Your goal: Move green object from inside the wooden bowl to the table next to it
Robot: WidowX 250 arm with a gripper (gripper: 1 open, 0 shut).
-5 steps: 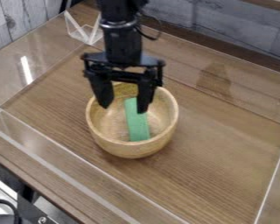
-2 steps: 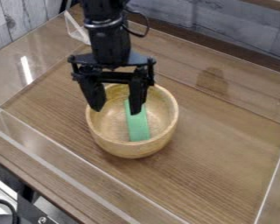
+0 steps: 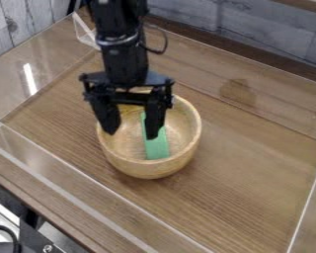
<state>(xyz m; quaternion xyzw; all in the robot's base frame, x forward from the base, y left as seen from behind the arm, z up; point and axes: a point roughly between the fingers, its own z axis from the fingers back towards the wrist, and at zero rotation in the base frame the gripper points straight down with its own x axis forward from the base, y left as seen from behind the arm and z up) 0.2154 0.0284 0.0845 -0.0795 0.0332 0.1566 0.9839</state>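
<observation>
While green block [image 3: 155,136] sits in wooden bowl [image 3: 149,167], I'm at pre-grasp w/ end effector [image 3: 126,132] spread, nothing pinched | next: line up over block, lower, close, then lift to counter [image 3: 237,158]

Black robot arm [image 3: 108,44], dark matte body with a blocky lower section, thin dark cable looping at its side, two broad black fingers [image 3: 155,117] with angular, stepped outlines, small paler spots on the dark surfaces, finer markings too blurred to read
</observation>
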